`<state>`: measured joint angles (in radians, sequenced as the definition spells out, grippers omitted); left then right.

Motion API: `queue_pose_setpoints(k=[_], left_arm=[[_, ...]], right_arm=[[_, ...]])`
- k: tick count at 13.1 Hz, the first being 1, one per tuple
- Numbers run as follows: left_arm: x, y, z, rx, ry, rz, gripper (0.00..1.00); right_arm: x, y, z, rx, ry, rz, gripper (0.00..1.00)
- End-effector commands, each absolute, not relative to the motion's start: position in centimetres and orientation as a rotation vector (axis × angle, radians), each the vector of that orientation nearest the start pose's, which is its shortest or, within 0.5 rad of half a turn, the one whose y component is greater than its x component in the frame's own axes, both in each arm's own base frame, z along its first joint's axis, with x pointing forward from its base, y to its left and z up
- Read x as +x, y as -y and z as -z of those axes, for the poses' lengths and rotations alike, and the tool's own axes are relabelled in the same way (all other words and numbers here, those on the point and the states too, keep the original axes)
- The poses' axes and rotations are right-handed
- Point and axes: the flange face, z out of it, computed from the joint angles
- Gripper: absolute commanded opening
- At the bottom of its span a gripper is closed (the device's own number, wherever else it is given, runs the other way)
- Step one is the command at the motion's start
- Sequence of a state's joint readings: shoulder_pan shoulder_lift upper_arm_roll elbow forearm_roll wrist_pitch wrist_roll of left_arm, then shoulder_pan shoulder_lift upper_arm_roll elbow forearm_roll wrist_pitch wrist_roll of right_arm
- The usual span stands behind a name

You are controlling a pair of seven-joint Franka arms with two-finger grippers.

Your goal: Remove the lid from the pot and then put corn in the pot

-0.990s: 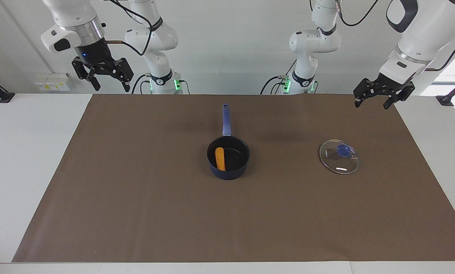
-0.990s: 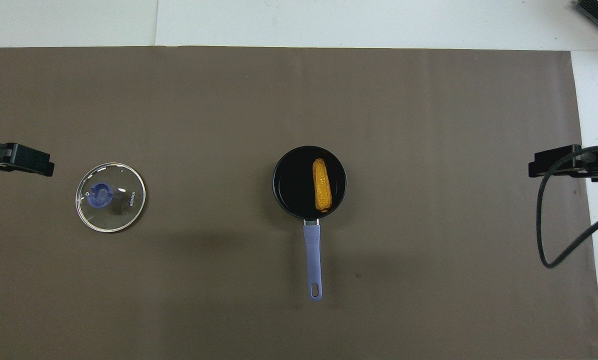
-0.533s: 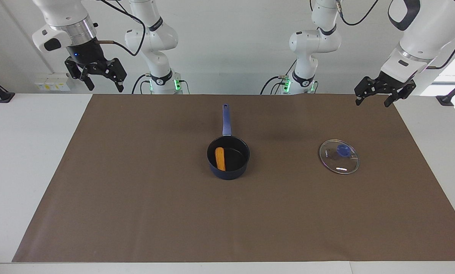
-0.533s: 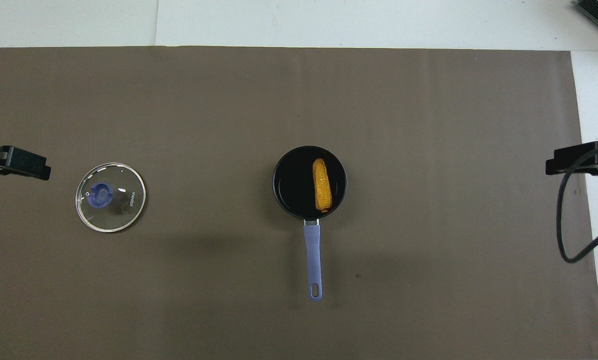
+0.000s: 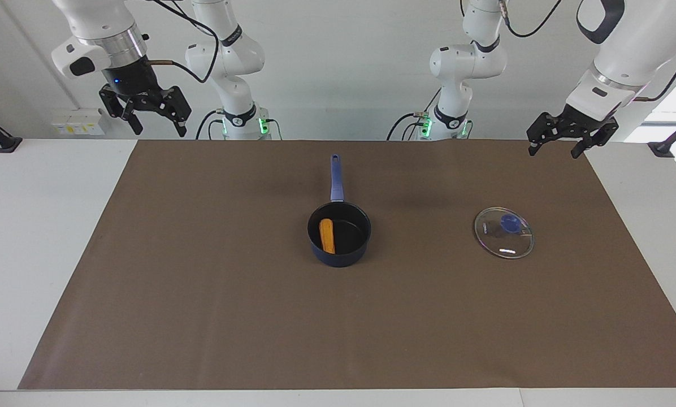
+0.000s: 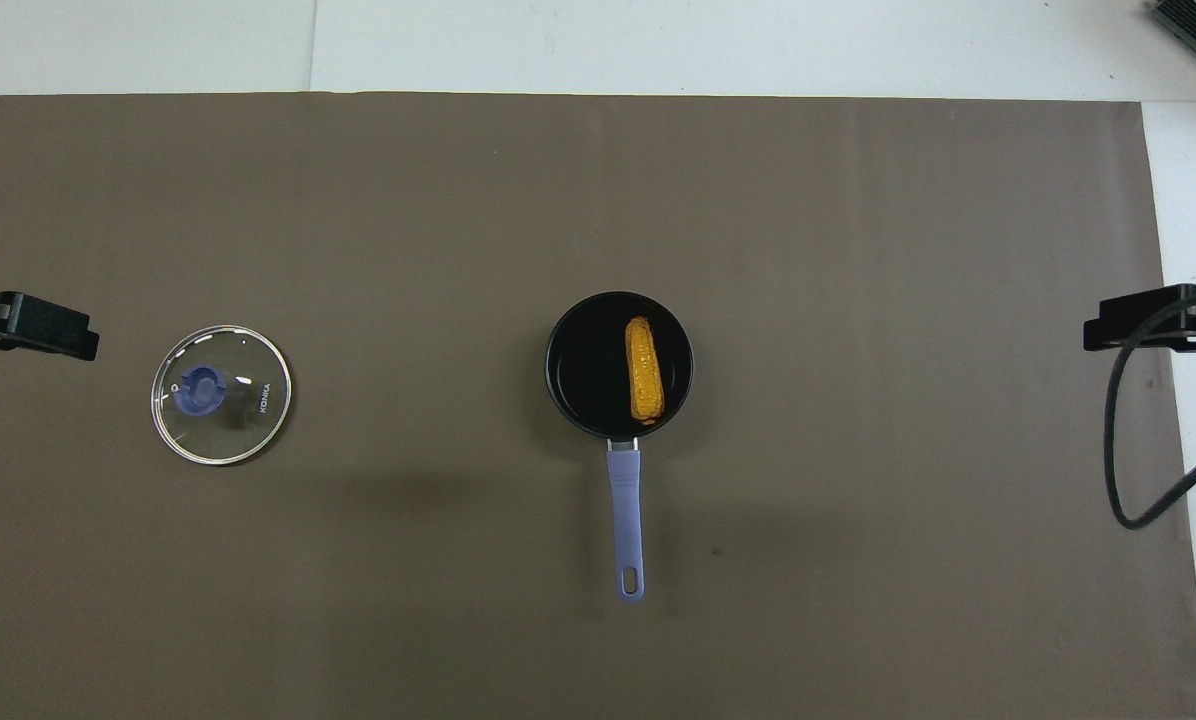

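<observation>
Pot (image 5: 339,236) sits mid-frame in the facing view, on the brown mat (image 5: 202,294) that covers the table (image 5: 38,226), handle pointing up the frame toward the robots. Open top, black inside showing. Corn (image 5: 326,236) lies flat on the pot's bottom, lengthwise along the handle's line, close to the wall on the right arm's side. Judged from that, both steps look done: the cob is in.

Lid (image 5: 503,233) lies flat on the mat, knob up, in the middle right of the facing frame and the middle left of the overhead frame (image 6: 220,394). It is well apart from the pot, likely set there to keep the opening free for the corn.

Left gripper (image 5: 557,142) hangs in the upper right of the facing frame, over the mat's edge nearest the robots; fingers spread wide, nothing between them. The lid lies lower in the frame, well apart from them.

Right gripper (image 5: 152,122) hangs in the upper left of the facing frame, raised above the mat's corner; fingers wide, empty. Pot and corn are well apart from it, down toward centre.

Both arms appear parked clear of the work.
</observation>
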<state>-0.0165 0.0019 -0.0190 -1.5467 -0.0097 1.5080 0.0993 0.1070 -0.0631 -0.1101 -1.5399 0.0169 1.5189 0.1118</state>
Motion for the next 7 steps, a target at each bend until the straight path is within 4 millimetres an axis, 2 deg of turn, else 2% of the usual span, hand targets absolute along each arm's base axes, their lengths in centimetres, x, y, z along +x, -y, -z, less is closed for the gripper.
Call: queue_pose_setpoints(k=[1,7], left_arm=[[54.53,1.70,-63.52,-3.159,-0.221,-0.066,1.00],[54.52,1.95,-63.52,-3.159,-0.223,-0.066,1.00]], right_arm=[[52.45,0.64,-66.96,-3.116,-0.149,0.063,1.00],[52.39,0.90,-67.01,-3.104,-0.171,0.052,1.00]])
